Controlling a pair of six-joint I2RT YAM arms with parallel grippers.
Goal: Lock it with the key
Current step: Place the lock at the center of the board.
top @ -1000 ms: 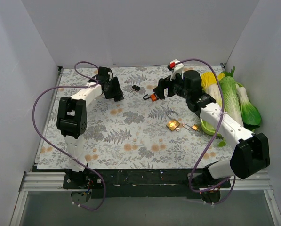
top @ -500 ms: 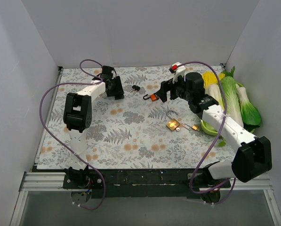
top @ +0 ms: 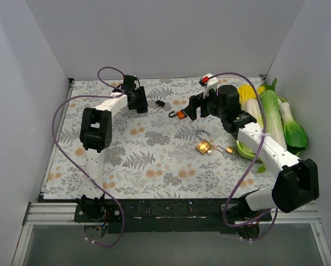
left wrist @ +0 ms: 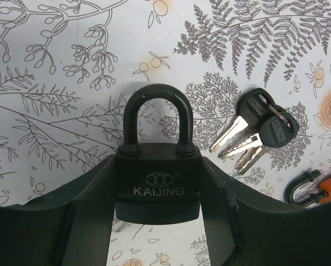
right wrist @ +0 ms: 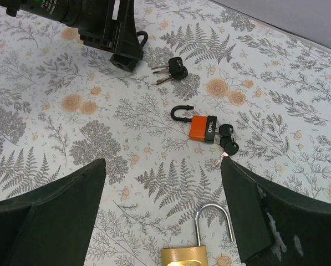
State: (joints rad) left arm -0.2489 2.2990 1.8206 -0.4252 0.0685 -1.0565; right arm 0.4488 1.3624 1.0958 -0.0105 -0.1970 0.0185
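My left gripper [left wrist: 158, 166] is shut on a black KAIJING padlock [left wrist: 157, 185] and holds it by the body, with its shackle [left wrist: 157, 111] pointing away over the floral cloth. In the top view this gripper [top: 139, 103] is at the back left. A pair of black-headed keys [left wrist: 256, 130] lies just right of the padlock and also shows in the top view [top: 160, 103]. My right gripper [right wrist: 162, 166] is open and empty above the cloth, with its place in the top view [top: 192, 108] at the back centre.
An orange padlock [right wrist: 201, 127] with keys in it [right wrist: 227, 138] lies open-shackled between the arms. A brass padlock [right wrist: 195, 252] with an open shackle lies nearer. Toy cabbage [top: 276, 113] and corn [top: 247, 98] line the right wall.
My left gripper has moved back and to the right, closer to the black keys. The right arm shifted slightly and is still moving slowly.
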